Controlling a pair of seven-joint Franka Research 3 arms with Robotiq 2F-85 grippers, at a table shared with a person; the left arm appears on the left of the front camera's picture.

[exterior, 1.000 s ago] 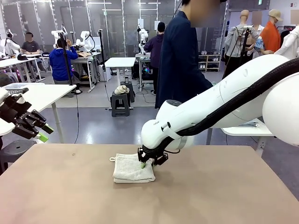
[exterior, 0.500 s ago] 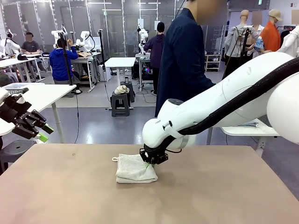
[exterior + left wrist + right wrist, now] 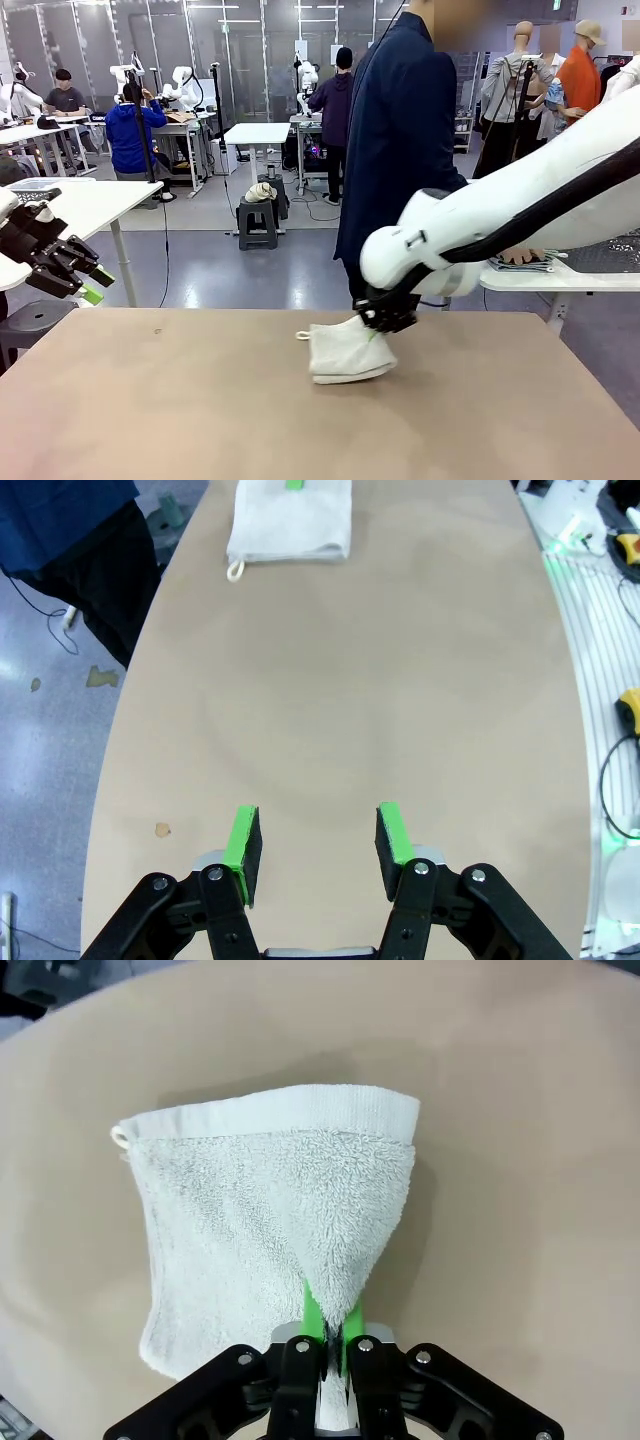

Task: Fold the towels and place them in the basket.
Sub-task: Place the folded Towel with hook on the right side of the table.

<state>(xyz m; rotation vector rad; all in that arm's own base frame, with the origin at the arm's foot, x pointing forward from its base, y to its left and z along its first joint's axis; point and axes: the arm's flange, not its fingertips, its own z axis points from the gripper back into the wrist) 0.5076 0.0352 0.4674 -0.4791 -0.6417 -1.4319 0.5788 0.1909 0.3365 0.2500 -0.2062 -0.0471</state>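
Right hand: my right hand (image 3: 385, 318) (image 3: 330, 1325) has its jaws pressed together on one edge of the cream-white towel (image 3: 345, 355) (image 3: 260, 1210), so that terry bunches between the green pads.
Towel position: folded, right of the bench's middle and close to the far edge. The pinched side is raised. I cannot tell whether the lower fold rests on the surface or hangs just clear.
Towel detail: a small corner loop (image 3: 301, 335) (image 3: 121, 1136) sticks out on the side away from my grip.
Left hand: my left hand (image 3: 85, 285) (image 3: 318, 825) is raised off the far-left corner of the bench, fingers partly apart with nothing between them.
Bench edges: the bench (image 3: 200, 400) (image 3: 350, 700) is tan with square corners. In the left wrist view one long edge curves away with grey floor beyond it.
Open room: bare surface runs from the towel to the near edge and across the whole left half. The two hands are well apart.
Far side: a person in a dark blue coat (image 3: 400, 150) stands just behind the far edge, near the right arm (image 3: 520, 200).
Marks: a small dark spot (image 3: 157, 331) lies near the far-left corner.
Writing: any print on the right arm's shell is too small for me to read.
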